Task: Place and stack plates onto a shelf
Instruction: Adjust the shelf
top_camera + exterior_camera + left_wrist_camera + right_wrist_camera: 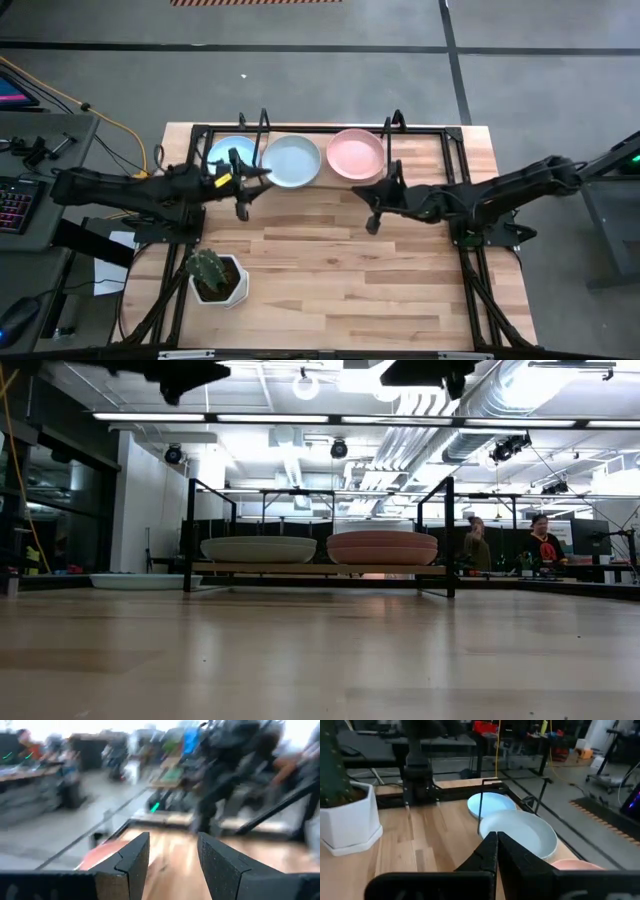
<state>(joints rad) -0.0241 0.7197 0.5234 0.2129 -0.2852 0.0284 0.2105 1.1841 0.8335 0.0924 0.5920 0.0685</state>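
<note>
The light-wood shelf [325, 178] stands at the table's far side between black brackets. A pale mint plate [293, 161] and a pink plate [355, 153] rest flat on it side by side; both also show in the low view, mint [258, 548] and pink [382, 547]. A light blue plate [222, 152] lies flat on the table just left of the shelf. My left gripper [264, 174] is open and empty in the air by the mint plate's near left rim. My right gripper [358, 190] is shut and empty, in front of the pink plate.
A white pot with a cactus [215, 277] stands near the table's front left. A larger black tube frame [455, 150] runs around the table's edges. Bare wood [340, 280] lies between the shelf and the near edge. People sit in the room beyond [540, 540].
</note>
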